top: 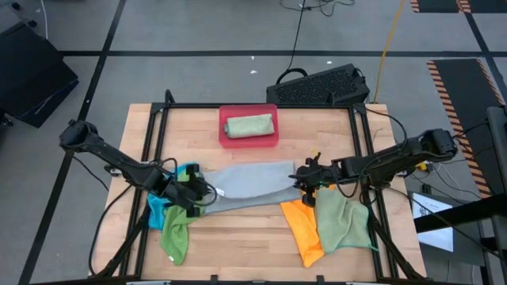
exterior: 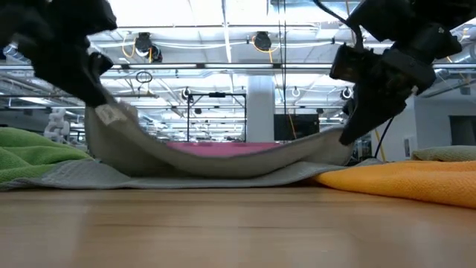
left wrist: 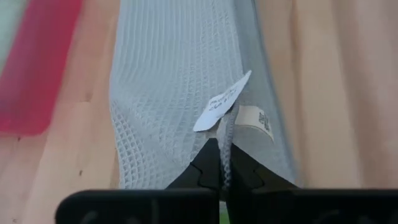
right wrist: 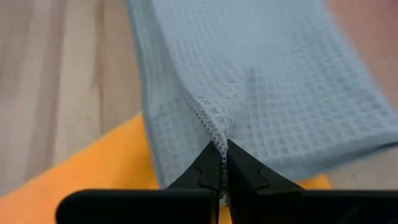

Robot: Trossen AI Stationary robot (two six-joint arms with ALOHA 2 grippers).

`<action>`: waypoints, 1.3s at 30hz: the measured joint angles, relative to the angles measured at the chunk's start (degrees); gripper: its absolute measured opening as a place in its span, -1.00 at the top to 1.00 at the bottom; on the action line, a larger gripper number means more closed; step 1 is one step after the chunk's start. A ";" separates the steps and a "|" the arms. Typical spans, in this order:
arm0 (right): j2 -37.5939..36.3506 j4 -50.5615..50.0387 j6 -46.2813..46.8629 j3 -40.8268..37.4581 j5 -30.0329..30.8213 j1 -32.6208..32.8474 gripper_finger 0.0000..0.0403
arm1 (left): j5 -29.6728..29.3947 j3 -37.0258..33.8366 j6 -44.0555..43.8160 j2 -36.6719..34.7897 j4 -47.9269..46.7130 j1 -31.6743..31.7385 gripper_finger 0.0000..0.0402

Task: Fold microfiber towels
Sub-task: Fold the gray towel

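A light grey waffle-weave towel (top: 249, 186) lies across the middle of the table between my two grippers. My left gripper (left wrist: 222, 163) is shut on its left end and my right gripper (right wrist: 222, 160) on its right end. In the low view the held edge (exterior: 223, 160) sags between the grippers above a lower layer (exterior: 111, 175) that rests on the wood. A blue towel (top: 161, 210) and a green towel (top: 176, 236) lie under the left gripper (top: 207, 192). An orange towel (top: 303, 231) and a pale green one (top: 342, 222) lie by the right gripper (top: 299, 184). My left gripper pinches the grey towel's edge (left wrist: 229, 127) between its two fingers, right by the white tags sewn there. The fingers slant down from the table's left. The held edge is raised off the table, and the rest of the cloth lies on the wood. My right gripper pinches a bunched bit of the grey towel's edge (right wrist: 214, 124) between its two fingers, slanting down from the table's right. That end is lifted a little, and the cloth sags slack toward the other gripper.
A pink-red tray (top: 225, 119) at the far middle holds a folded green towel (top: 249, 125). A black keyboard-like box (top: 321, 83) sits beyond the table's far right corner. Bare wood shows along the near edge between the towel heaps.
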 joint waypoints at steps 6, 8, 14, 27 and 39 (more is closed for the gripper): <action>0.73 -1.07 -3.77 0.27 2.90 -1.08 0.98 | -3.41 -1.27 3.12 2.08 -0.41 0.34 0.98; -0.77 -2.28 -4.96 0.72 2.80 -1.80 0.98 | -3.67 -0.99 3.12 1.99 0.09 0.31 0.98; -4.18 -5.65 -5.63 1.81 -0.70 -3.06 0.98 | -2.74 -0.90 0.74 1.48 0.73 -0.35 0.98; -0.47 -2.94 -2.96 0.63 -4.87 -1.66 0.98 | 0.35 -0.97 -0.34 6.04 6.03 -1.66 0.97; -0.39 -3.39 -3.12 0.61 -4.86 -1.14 0.88 | 2.35 -0.95 -0.24 7.41 6.21 -1.74 0.97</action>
